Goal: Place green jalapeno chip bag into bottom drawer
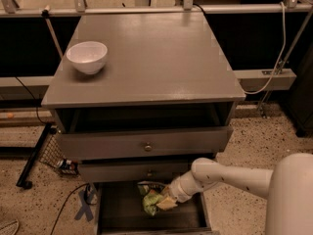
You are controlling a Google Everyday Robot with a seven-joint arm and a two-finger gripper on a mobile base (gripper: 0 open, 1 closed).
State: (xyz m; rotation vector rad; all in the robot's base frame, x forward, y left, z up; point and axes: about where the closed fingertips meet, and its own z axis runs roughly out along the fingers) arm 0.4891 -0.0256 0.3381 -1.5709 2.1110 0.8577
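Observation:
The green jalapeno chip bag (150, 199) is a small crinkly green bag held low inside the open bottom drawer (117, 214), near its back middle. My gripper (164, 202) reaches in from the right on a white arm and sits against the bag's right side, over the dark grey drawer interior. The bag's upper edge lies just under the front of the middle drawer (128, 171).
A white bowl (87, 57) stands on the cabinet top (161, 58) at the left. The top drawer (144, 142) is pulled out a little. A black wire basket (51, 153) and cables lie on the speckled floor at the left.

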